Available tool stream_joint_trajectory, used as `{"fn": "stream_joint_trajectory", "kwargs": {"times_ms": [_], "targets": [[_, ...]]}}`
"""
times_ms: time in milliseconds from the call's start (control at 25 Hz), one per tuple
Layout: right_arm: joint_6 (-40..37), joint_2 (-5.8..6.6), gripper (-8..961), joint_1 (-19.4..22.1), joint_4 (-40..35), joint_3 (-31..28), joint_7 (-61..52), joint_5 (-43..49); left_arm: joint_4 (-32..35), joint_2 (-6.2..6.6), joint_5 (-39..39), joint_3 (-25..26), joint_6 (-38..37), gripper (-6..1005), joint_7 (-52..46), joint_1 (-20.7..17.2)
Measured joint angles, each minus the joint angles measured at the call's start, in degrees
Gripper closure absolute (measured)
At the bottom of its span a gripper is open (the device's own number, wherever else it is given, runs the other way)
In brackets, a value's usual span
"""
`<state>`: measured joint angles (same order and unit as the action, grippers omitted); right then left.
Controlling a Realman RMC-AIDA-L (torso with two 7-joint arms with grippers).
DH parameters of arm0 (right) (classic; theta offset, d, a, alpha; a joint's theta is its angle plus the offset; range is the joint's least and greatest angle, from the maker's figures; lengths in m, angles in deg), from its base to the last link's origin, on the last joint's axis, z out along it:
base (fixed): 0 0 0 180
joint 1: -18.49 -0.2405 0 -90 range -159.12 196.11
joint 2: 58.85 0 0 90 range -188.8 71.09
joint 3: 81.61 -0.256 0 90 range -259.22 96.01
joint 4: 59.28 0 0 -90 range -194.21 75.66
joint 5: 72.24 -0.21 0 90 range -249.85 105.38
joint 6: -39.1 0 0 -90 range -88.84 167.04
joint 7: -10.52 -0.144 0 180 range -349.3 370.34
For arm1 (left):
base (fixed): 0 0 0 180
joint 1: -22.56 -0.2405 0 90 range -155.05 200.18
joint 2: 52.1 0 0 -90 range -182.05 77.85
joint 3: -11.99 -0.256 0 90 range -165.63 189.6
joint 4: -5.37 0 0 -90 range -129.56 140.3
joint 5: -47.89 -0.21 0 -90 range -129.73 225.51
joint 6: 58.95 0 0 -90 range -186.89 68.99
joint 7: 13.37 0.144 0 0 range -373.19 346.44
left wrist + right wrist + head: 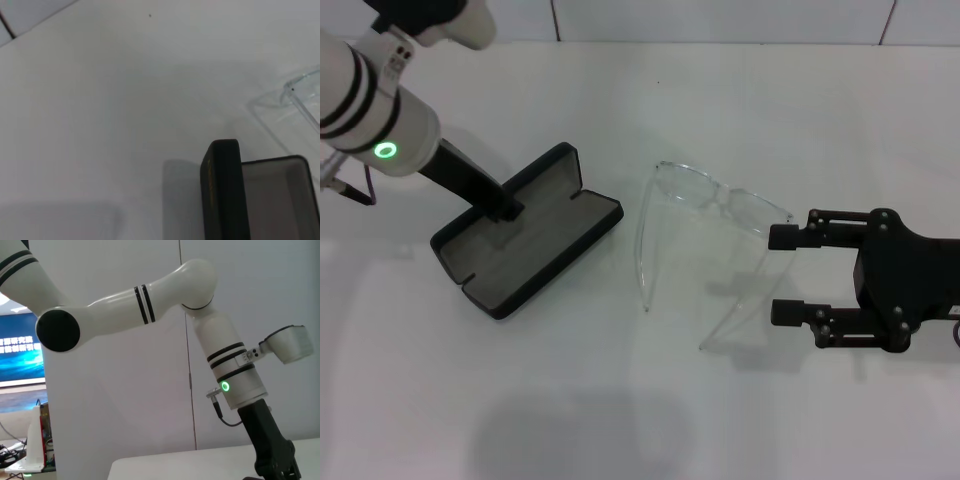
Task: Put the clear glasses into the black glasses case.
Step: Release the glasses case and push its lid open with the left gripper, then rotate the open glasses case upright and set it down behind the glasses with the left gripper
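The clear glasses are seen lying on the white table just right of the frame's centre in the head view, their arms unfolded and stretched toward the lower edge. They are not yet in the black glasses case, which sits open at centre left with its grey lining exposed and nothing inside; case and spectacles are near each other but apart. The right gripper is held raised at the right of the frame, its two fingers spread wide and nothing gripped, the upper fingertip just beside the near corner of the spectacle front in the view; there is no contact. The left gripper is set down at the hinge area of the case, where lid and tray meet; whether its fingers are clenched or released cannot be told. In the left wrist view the raised edge of the case and a corner of the spectacles are shown. The task is judged to be at an early stage: the case is already opened, while grasping, carrying and placing are all left to be done
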<state>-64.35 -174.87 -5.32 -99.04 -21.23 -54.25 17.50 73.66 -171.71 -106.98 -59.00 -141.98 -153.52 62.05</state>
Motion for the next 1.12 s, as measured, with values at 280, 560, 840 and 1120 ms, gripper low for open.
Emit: {"fn": "stream_joint_trajectory", "kwargs": {"times_ms": [280, 560, 840, 1120], "targets": [[0.01, 0.15, 279, 0.22, 0.74, -0.09, 0.0, -0.76, 1.34, -0.1, 0.4, -2.49, 0.82, 784, 0.11, -0.4], [0.04, 0.33, 279, 0.43, 0.74, -0.14, 0.34, -1.63, 7.0, -0.1, 1.91, -4.85, 0.57, 800, 0.6, -2.08], [-0.03, 0.48, 279, 1.45, 0.63, -0.34, 1.48, -3.09, 13.35, -0.1, 5.35, -9.61, 0.45, 801, 7.3, -5.81], [-0.06, 0.52, 279, 1.59, 0.68, -0.81, 1.99, -3.1, 16.17, -0.07, 3.79, -13.27, 0.34, 801, 10.45, -7.17]]}}
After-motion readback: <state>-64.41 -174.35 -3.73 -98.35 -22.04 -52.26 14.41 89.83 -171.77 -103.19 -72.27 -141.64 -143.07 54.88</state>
